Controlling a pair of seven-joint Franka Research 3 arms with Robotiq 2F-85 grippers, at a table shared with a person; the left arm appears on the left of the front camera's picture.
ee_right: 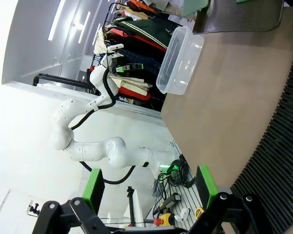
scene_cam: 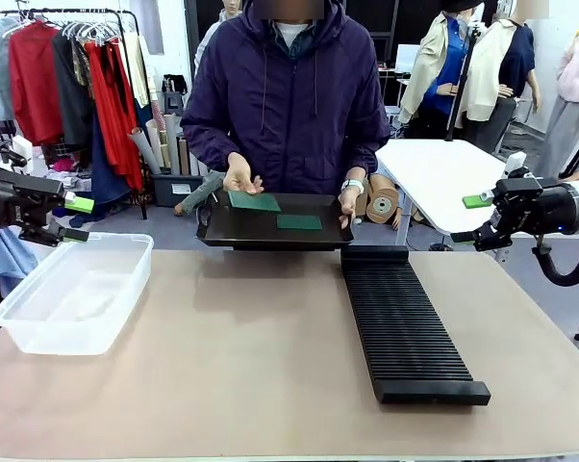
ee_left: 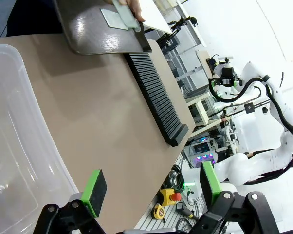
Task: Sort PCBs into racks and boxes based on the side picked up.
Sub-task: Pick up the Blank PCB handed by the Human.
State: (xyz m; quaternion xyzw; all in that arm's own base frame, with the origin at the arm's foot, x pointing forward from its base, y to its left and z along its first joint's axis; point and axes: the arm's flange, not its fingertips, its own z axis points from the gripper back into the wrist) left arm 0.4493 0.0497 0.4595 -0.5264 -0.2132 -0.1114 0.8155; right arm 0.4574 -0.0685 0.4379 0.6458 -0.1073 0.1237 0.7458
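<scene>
At far edge of the desk a person holds a dark tray w/ one PCB flat on it & another held tilted in the hand, while left pincer & right pincer hang spread, empty, so I think best is descend slowly, pinch one board by its edges.

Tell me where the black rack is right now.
In the front view the black rack lies on the table right of centre, its far end at the dark tray the person holds, the clear tub well to its left.
</scene>
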